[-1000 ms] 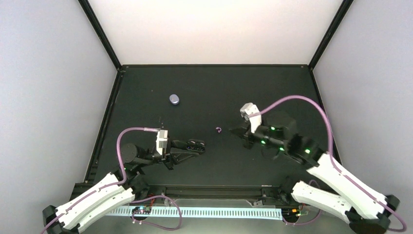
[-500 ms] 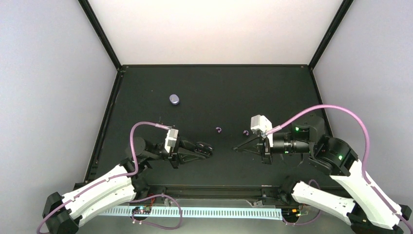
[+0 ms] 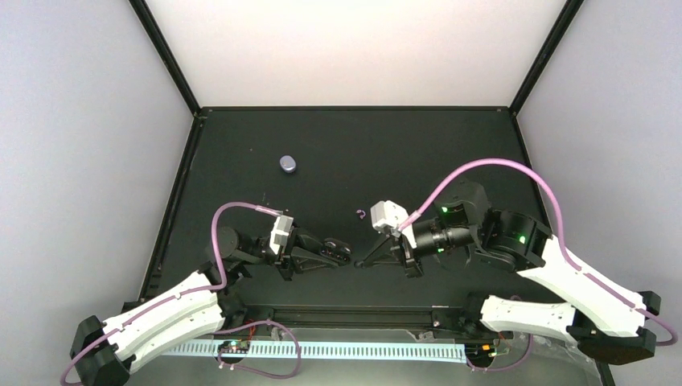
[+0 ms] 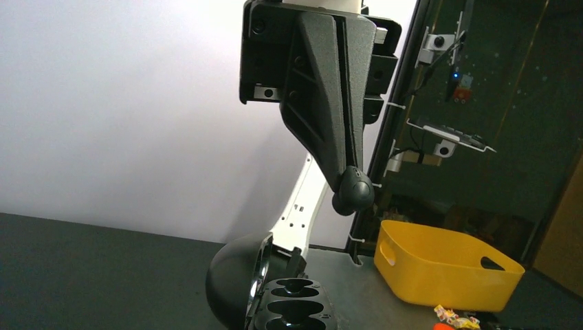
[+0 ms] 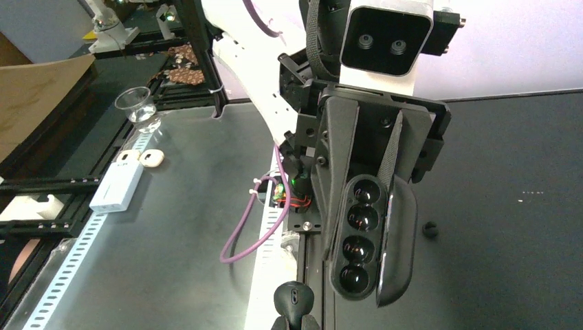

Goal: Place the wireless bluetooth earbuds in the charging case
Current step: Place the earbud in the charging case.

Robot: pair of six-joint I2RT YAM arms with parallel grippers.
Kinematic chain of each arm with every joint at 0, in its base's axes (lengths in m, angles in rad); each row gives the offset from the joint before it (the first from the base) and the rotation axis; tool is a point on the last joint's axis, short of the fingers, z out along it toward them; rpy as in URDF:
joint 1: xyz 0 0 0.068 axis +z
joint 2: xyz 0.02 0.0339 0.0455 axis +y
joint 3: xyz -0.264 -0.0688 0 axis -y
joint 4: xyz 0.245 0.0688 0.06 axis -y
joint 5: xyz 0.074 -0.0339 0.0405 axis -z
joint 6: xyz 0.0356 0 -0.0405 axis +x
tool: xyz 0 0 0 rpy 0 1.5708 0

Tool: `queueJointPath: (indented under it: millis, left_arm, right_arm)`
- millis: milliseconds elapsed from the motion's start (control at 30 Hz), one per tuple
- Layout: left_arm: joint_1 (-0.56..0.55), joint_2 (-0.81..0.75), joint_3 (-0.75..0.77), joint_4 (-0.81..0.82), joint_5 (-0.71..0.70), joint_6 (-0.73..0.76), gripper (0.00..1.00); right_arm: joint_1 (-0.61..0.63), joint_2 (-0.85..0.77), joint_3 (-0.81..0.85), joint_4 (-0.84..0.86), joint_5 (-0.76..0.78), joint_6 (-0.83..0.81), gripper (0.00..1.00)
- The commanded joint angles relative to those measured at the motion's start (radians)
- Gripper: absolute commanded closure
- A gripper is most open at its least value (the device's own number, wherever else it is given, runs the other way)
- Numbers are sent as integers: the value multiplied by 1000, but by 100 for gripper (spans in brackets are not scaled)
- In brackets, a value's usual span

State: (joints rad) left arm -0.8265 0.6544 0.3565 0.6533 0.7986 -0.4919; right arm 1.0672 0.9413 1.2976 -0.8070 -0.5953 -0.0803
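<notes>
Left gripper (image 5: 364,206) clamped on open black case (image 5: 354,275), right gripper (image 4: 352,187) pinching earbud (image 4: 355,197): plain from wrists, murky overhead.

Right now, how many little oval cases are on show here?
2. A lavender case lies toward the far left of the table. A black case, open, is clamped in the left gripper, facing the right gripper and its pinched earbud. Others could be hidden.

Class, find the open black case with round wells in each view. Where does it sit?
Top external: open black case, lower centre, just left of where the arms meet.
Left wrist: bottom edge, centre.
Right wrist: centre, wells facing the camera.
Shared landmark: the right gripper pinching an earbud, facing the case.
</notes>
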Motion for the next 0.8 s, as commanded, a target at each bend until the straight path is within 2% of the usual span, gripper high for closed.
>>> queueJointPath:
  millis: [0, 367, 767]
  left_arm:
    - [-5, -18, 35, 44, 30, -1, 98]
    - [-7, -38, 36, 12, 18, 16, 98]
    - [-9, -56, 41, -24, -1, 34, 98]
  right_arm:
    - [20, 24, 31, 53, 34, -7, 99]
    - [46, 67, 19, 136, 99, 32, 99]
    - [69, 101, 28, 113, 164, 21, 99]
